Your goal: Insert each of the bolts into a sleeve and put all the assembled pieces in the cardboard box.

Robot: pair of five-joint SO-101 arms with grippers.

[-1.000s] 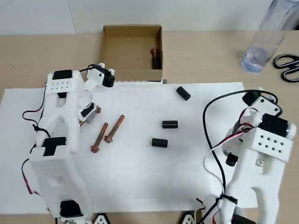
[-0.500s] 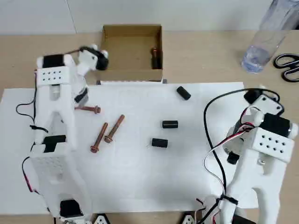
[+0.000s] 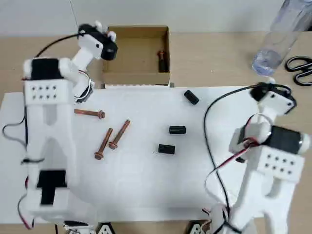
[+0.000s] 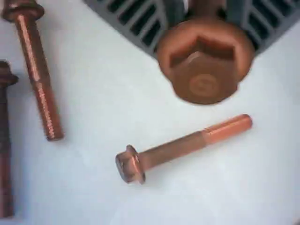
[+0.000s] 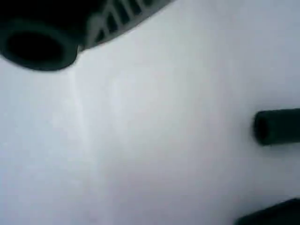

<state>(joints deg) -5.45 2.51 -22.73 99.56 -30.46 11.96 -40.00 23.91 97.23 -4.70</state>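
My left gripper (image 3: 84,91) hangs above the white paper's back-left corner, shut on a copper bolt (image 4: 204,70) whose head faces the left wrist camera. Three more bolts lie on the paper below: one (image 3: 89,113) alone, two (image 3: 103,143) (image 3: 119,134) side by side. At the paper's right edge my right gripper (image 3: 240,157) is shut on a black sleeve (image 5: 35,47). Three loose sleeves (image 3: 191,97) (image 3: 177,129) (image 3: 166,149) lie mid-paper. The cardboard box (image 3: 113,53) at the back holds one assembled piece (image 3: 162,59).
A white paper sheet (image 3: 146,195) covers the wooden table. A plastic bottle (image 3: 278,39) and scissors (image 3: 301,68) sit at the back right. The right arm's black cable (image 3: 209,126) loops over the paper near the sleeves.
My left arm rose and swung back and left with its bolt, uncovering the lone bolt on the paper. The right arm shifted slightly toward the back, still holding the sleeve.
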